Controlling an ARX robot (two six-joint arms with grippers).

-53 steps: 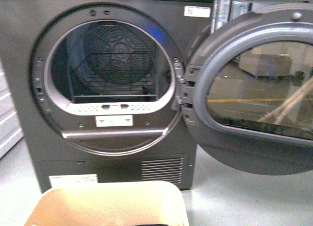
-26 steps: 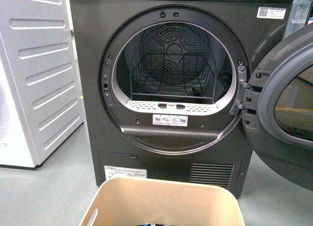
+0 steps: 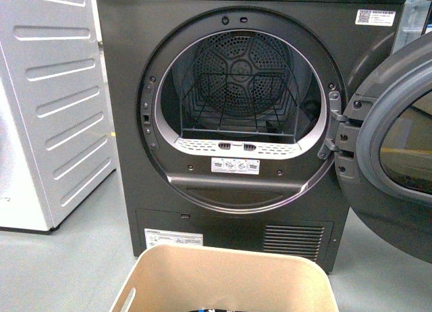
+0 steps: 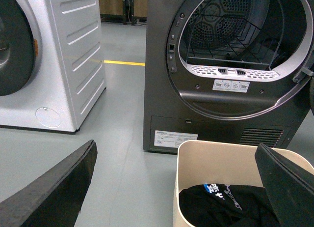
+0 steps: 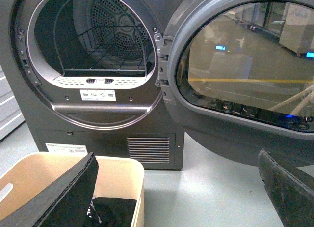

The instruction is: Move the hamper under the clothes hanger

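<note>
The hamper (image 3: pixel 223 278) stands on the floor just below and ahead of the 2 hands, between them and the open dryer (image 3: pixel 243 123). Some dark clothing (image 4: pixel 221 205) lies inside it. The left hand (image 4: pixel 176 149) is spread wide and grasps nothing; the near corner of the hamper lies between its fingers without touching them. The right hand (image 5: pixel 177 158) is also released and empty, and the hamper lies toward its one finger. The clothes hanger is not in any view, so I judge that the task is at its start and the hamper is not yet gripped. The next move probably calls for each hand to take the rim or a slot handle, and then for a search of the room for the rack. The floor (image 3: pixel 67 258) is smooth and grey, with a yellow line (image 4: pixel 123 63) further off, so the hamper may slide easily. Space is narrow: the dryer door (image 3: pixel 391 143) hangs open beyond the right hand, and a white washing machine (image 3: pixel 47 102) stands beyond the left hand.
</note>
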